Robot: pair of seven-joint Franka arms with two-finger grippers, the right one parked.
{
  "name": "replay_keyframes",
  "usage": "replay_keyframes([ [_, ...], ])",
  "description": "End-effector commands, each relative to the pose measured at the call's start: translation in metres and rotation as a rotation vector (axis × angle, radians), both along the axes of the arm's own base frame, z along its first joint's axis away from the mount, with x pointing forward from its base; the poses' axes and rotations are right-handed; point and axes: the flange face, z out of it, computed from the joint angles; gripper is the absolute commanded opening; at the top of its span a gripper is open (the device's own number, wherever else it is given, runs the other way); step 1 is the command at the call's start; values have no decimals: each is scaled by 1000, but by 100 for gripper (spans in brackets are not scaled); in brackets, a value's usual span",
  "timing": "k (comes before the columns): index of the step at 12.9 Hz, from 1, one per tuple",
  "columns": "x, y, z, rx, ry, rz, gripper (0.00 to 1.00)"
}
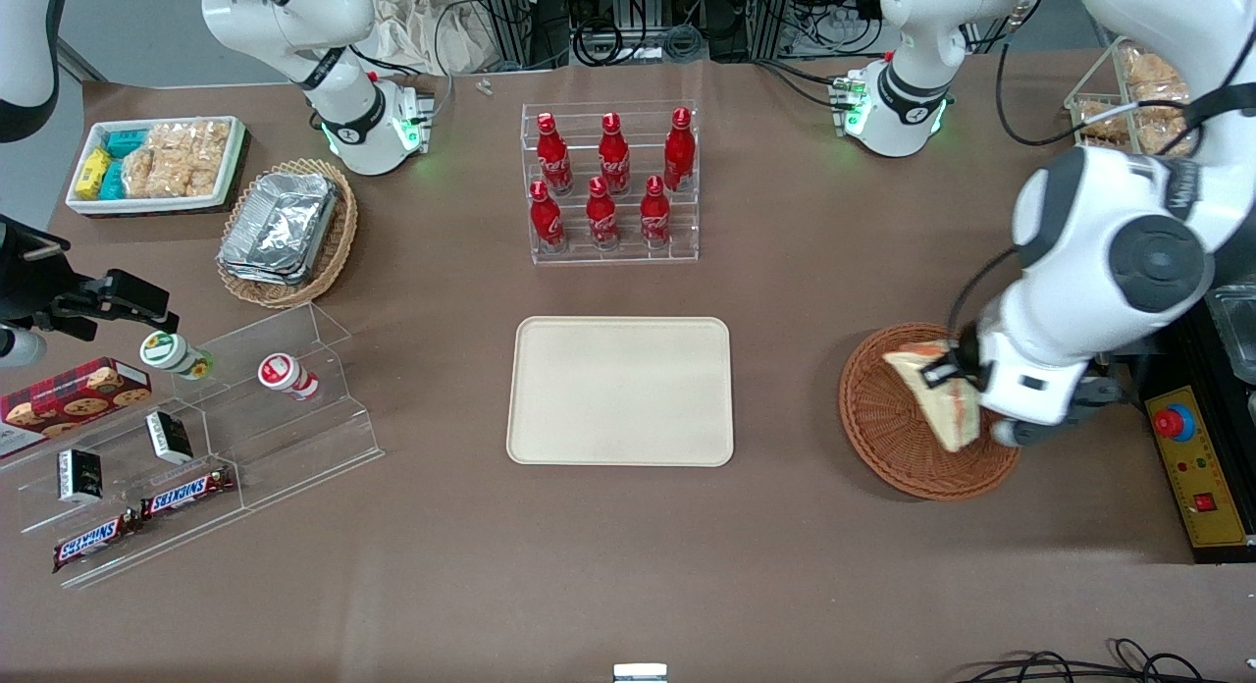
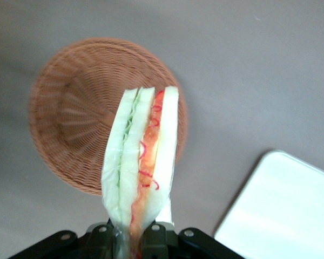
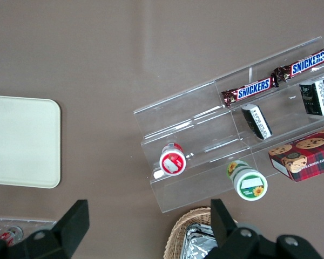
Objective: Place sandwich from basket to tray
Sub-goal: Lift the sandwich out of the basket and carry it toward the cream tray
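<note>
The surface (image 1: 628, 565) was covered in a plain brown cloth that ran out to every edge, with cables and equipment racks crowded along the edge farthest from the front camera. Toward the working arm's end of it, the end effector (image 1: 967, 394) was clamped on the sandwich (image 1: 937, 389), holding it above the basket (image 1: 883, 418); the wrist camera showed the wedge edge-on, its pale bread, green and red-orange layers pinched between two black fingers (image 2: 105, 240), with the round woven basket under it. In the front view the sandwich hung over the part of the basket nearer the arm, tilted.

The tray (image 1: 620, 391) lay flat near the middle of the surface, well apart from the basket. Farther from the front camera than the tray stood a clear rack of red bottles (image 1: 610, 178) (six in two rows). Toward the parked arm's end sat a pale oval wicker basket holding foil containers (image 1: 285, 227), a white bin of snacks (image 1: 157, 163), and a stepped clear acrylic stand (image 1: 226, 438) carrying two small capped cups (image 1: 177, 354), dark little packets and two Snickers bars (image 1: 186, 492), with a red cookie box (image 1: 74, 394) beside it. A yellow-and-black control box with a red button (image 1: 1192, 467) sat at the working arm's edge, just beside the basket's end of the surface.
</note>
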Motion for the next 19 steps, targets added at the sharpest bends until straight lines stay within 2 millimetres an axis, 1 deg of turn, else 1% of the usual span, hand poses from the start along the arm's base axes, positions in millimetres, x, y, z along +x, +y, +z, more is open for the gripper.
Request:
replay_keyframes([
  [1,6,-73,-42,-40,56,-128,0],
  [2,8,-106,-57,-59,65,-164,0],
  [3,13,-119,-75,-76,85,-176,0],
  [4,18,-125,-92,-93,93,-187,0],
  [6,9,-156,-106,-101,73,-233,0],
  [8,4,-171,-129,-62,74,-264,0],
  [10,-3,-189,-156,-62,91,-295,0],
  [12,-9,-212,-173,-78,58,-328,0],
  [13,-10,-212,-187,-70,66,-335,0],
  [14,-15,-219,-196,-59,69,-353,0],
  [15,-21,-232,-200,-59,59,-365,0],
  [17,-21,-236,-206,-72,44,-339,0],
  [19,-24,-239,-209,-70,49,-324,3],
])
